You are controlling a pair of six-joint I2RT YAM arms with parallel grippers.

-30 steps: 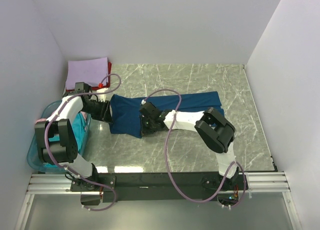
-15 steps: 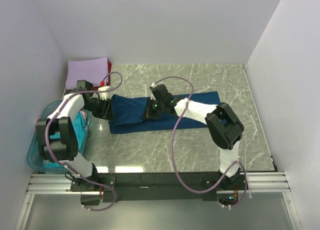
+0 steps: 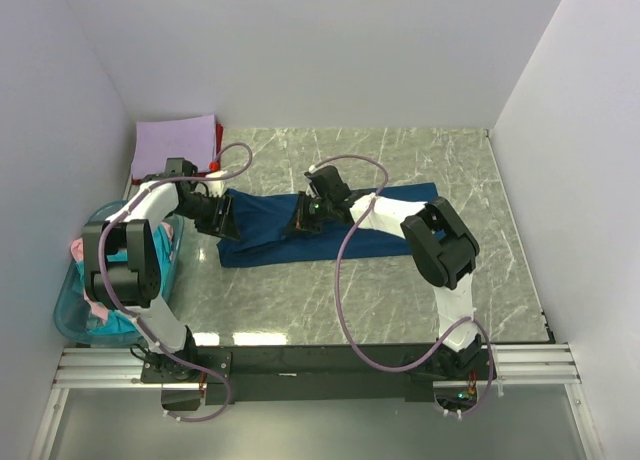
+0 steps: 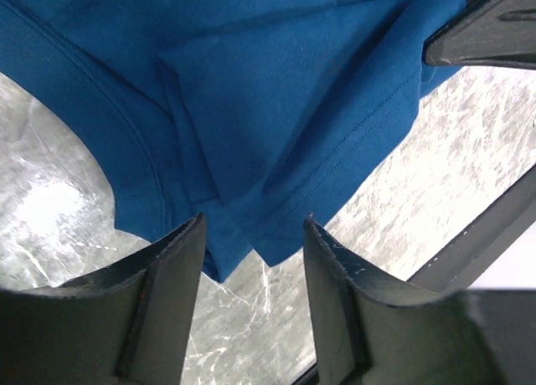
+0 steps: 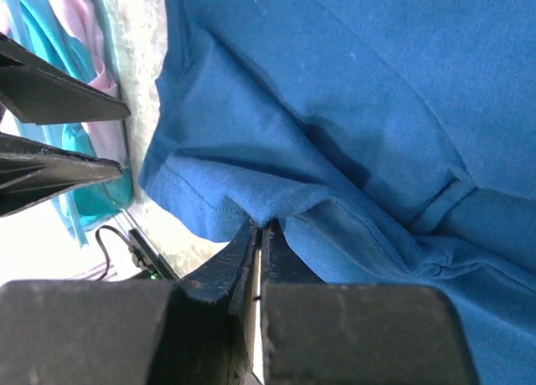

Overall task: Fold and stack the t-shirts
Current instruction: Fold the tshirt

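Blue t-shirt (image 3: 258,242), edge pinched in the right hand (image 5: 258,226); left hand (image 4: 253,228) open over its hem.

The top camera looks steeply down from above and behind the arm bases, taking in the whole desk (image 3: 420,290) from far off. The left wrist camera sits close over the left hand (image 4: 253,234), facing past its fingers onto the blue shirt (image 4: 276,92) and the desk beneath. The right wrist camera looks along the right hand (image 5: 258,230), very near the same shirt. All three views share that shirt.
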